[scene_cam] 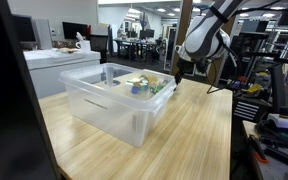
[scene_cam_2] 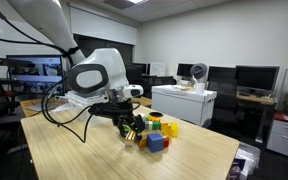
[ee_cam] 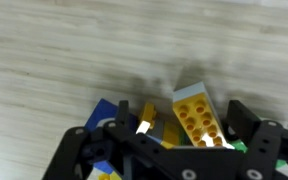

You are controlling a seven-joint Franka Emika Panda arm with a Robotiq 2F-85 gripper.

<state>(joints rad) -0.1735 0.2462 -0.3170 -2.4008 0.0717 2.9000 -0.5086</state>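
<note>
- This is an open-plan office with desks and dark monitors [scene_cam_2: 254, 78] along the back. A pale wooden table [scene_cam_2: 74, 150] fills the foreground.
- My claw [ee_cam: 159, 128] hangs low over that tabletop. Its jaws are spread wide and have hold of nothing.
- In the lower centre of the wrist view, a yellow block [ee_cam: 197, 112] with studs on top lies tilted between my two fingers. I cannot tell whether either finger touches it.
- Just left of it, toward the lower left of that view, lies a blue block [ee_cam: 109, 113], partly hidden by my own frame.
- In an exterior view, near the middle of the frame, I stand at the left edge of a small heap of blocks [scene_cam_2: 156, 130] in red, yellow and blue.
- In an exterior view, a clear plastic bin [scene_cam: 109, 110] sits centre-left. I hover by its far right corner, and I cannot tell whether the bright blocks there lie inside it or just beyond it.
</note>
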